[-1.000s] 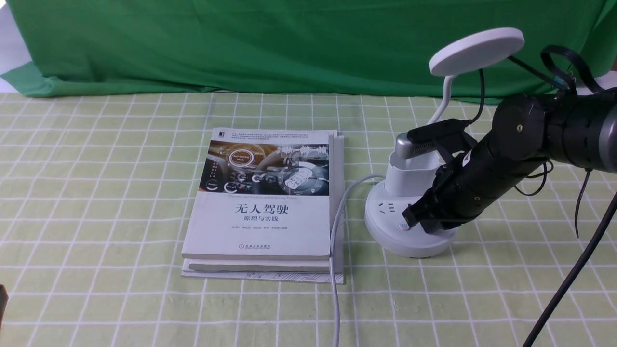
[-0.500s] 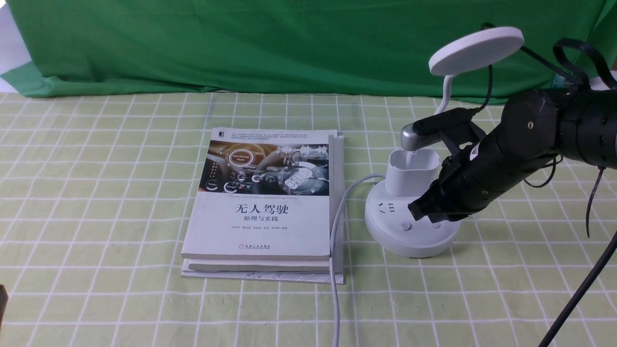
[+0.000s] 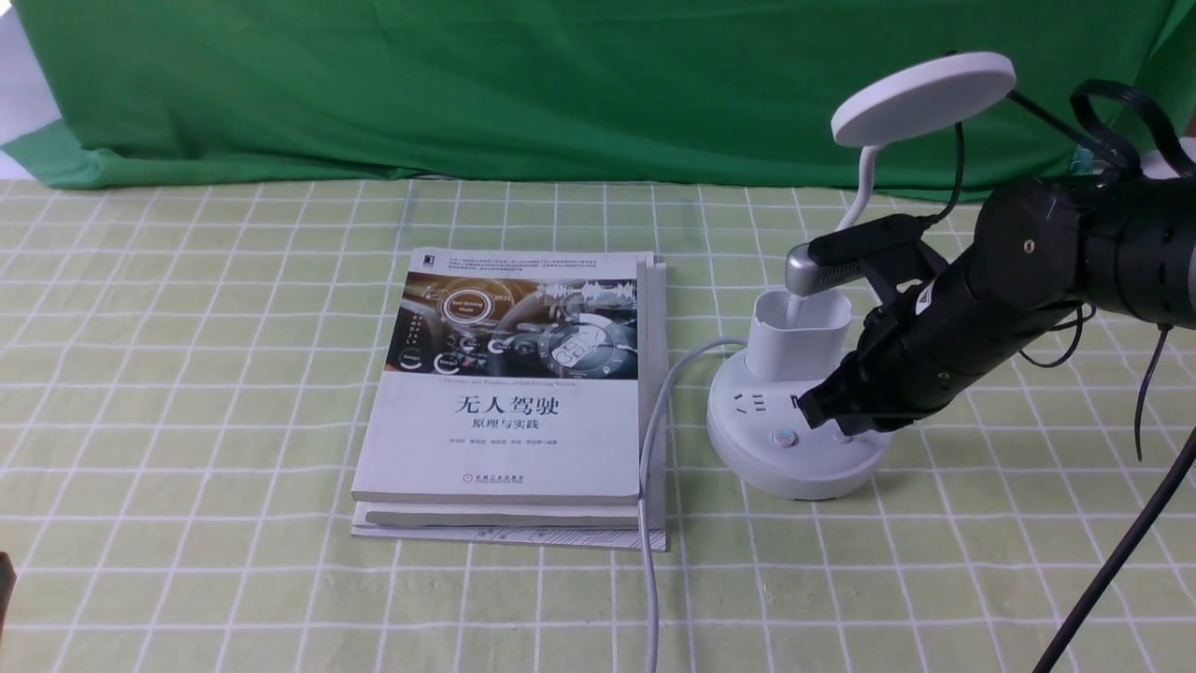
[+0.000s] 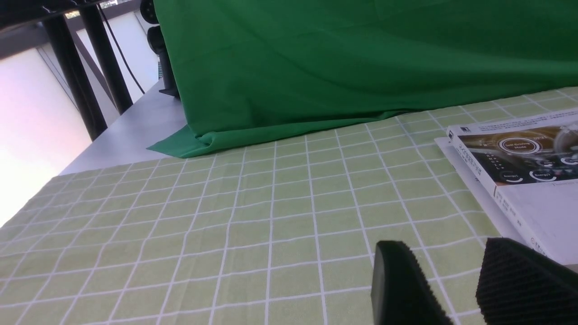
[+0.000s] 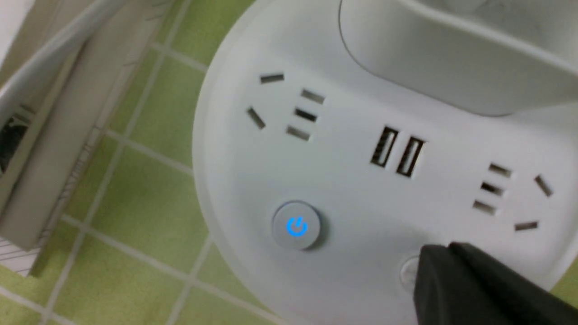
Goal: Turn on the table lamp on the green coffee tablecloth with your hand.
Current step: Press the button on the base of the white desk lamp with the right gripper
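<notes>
The white table lamp stands on the green coffee tablecloth [image 3: 187, 374] at the right, with disc head [image 3: 923, 96], cup holder [image 3: 797, 335] and round base [image 3: 747, 458]. In the right wrist view the base [image 5: 343, 180] shows a power button [image 5: 296, 225] glowing blue. A second button [image 5: 407, 272] is half hidden under my right gripper [image 5: 445, 253]. My right gripper [image 3: 808, 411], the hand, is shut and empty, with its tip just above the base. My left gripper [image 4: 451, 289] is open and empty, low over the cloth at the far left.
A stack of books [image 3: 514, 393] lies just left of the lamp, and also shows in the left wrist view [image 4: 519, 180]. The lamp's white cable [image 3: 649, 523] runs along the books' right edge to the front. A dark green backdrop [image 3: 467, 84] hangs behind.
My right gripper's tip has barely moved and is still by the second button. The power button is still uncovered and glows blue.
</notes>
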